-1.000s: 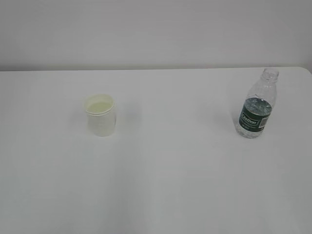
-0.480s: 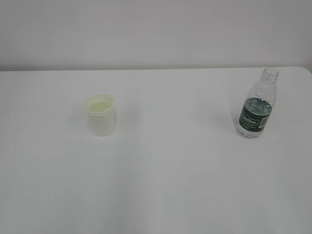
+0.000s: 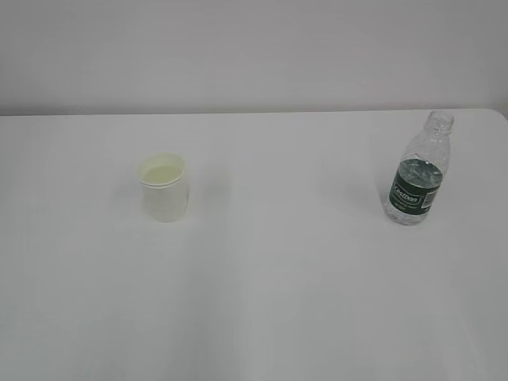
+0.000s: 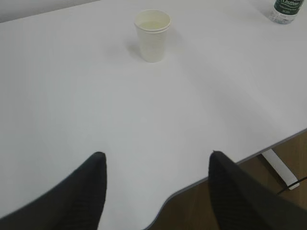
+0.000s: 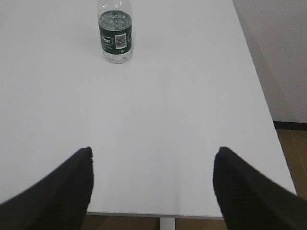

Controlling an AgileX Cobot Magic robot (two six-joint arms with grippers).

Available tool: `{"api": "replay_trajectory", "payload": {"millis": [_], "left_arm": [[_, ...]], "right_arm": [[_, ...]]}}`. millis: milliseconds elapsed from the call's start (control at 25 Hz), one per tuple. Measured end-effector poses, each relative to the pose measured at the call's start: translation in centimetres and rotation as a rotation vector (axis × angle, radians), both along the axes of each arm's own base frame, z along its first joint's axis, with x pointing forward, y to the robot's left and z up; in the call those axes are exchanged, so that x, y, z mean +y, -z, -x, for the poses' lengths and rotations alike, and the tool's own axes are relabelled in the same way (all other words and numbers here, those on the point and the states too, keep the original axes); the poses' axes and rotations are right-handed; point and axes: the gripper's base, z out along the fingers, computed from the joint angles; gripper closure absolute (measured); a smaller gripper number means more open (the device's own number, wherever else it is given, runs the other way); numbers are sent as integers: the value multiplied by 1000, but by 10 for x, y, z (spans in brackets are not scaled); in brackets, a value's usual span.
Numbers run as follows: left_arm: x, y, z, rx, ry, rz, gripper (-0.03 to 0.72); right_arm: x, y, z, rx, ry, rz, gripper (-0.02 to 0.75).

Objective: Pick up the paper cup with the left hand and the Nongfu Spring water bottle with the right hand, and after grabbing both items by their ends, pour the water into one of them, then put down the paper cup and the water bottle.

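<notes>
A small white paper cup [image 3: 164, 188] stands upright on the left half of the white table [image 3: 270, 262]; the left wrist view has the paper cup [image 4: 153, 35] far ahead. The water bottle [image 3: 417, 171], clear with a dark green label and no cap, stands upright at the far right, partly filled with water. In the right wrist view the bottle [image 5: 115, 33] stands far ahead, left of centre. My left gripper [image 4: 156, 155] is open and empty over the table's near edge. My right gripper [image 5: 152, 151] is open and empty too, near the front edge. Neither arm shows in the exterior view.
The table's near edge [image 4: 230, 165] curves under my left gripper, with brown floor below. Its right edge [image 5: 259, 91] runs beside a pale wall [image 5: 283, 48]. A white table leg [image 5: 167, 224] shows under the front edge.
</notes>
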Motion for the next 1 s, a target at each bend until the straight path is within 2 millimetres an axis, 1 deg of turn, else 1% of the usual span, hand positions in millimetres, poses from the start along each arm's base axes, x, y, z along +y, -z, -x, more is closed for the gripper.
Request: {"api": "replay_trajectory", "payload": {"millis": [240, 1000], "left_arm": [[0, 0, 0, 0, 0, 0, 226], [0, 0, 0, 0, 0, 0, 228]], "right_arm": [[0, 0, 0, 0, 0, 0, 148], [0, 0, 0, -3, 0, 0, 148]]}}
